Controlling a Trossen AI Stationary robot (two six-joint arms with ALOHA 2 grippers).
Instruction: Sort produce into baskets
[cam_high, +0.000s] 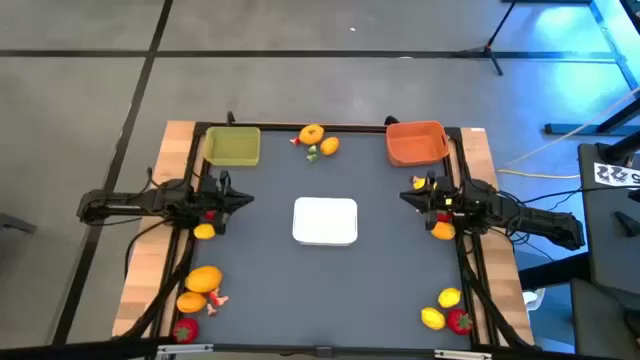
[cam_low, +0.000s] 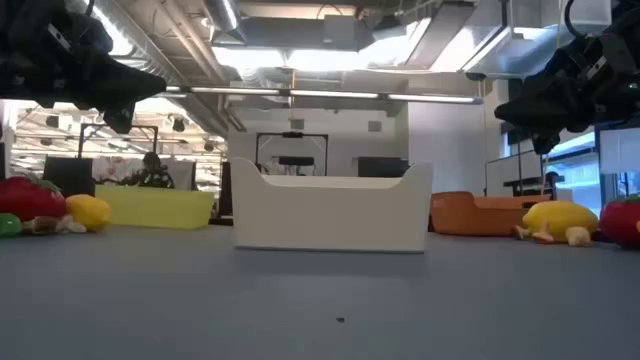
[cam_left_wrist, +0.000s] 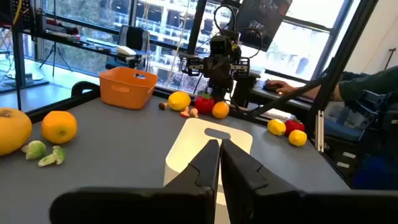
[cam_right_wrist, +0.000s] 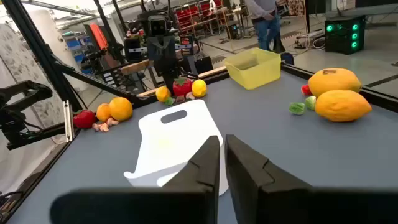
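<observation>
The yellow-green basket (cam_high: 233, 147) stands at the far left and the orange basket (cam_high: 416, 143) at the far right. Toy fruits lie in groups: two orange-yellow ones (cam_high: 312, 133) at the far middle, some under my left arm (cam_high: 204, 231), some under my right arm (cam_high: 442, 231), several at the near left (cam_high: 204, 279) and three at the near right (cam_high: 449, 297). My left gripper (cam_high: 245, 198) is shut and empty above the table, left of the white tray (cam_high: 325, 221). My right gripper (cam_high: 405, 196) is shut and empty, right of the tray.
The white tray stands at the table's middle between the two grippers, and it also shows in the left wrist view (cam_left_wrist: 205, 140) and the right wrist view (cam_right_wrist: 174, 140). Small green and pink scraps (cam_high: 312, 152) lie by the far fruits. A person (cam_right_wrist: 264, 18) stands in the room beyond the table.
</observation>
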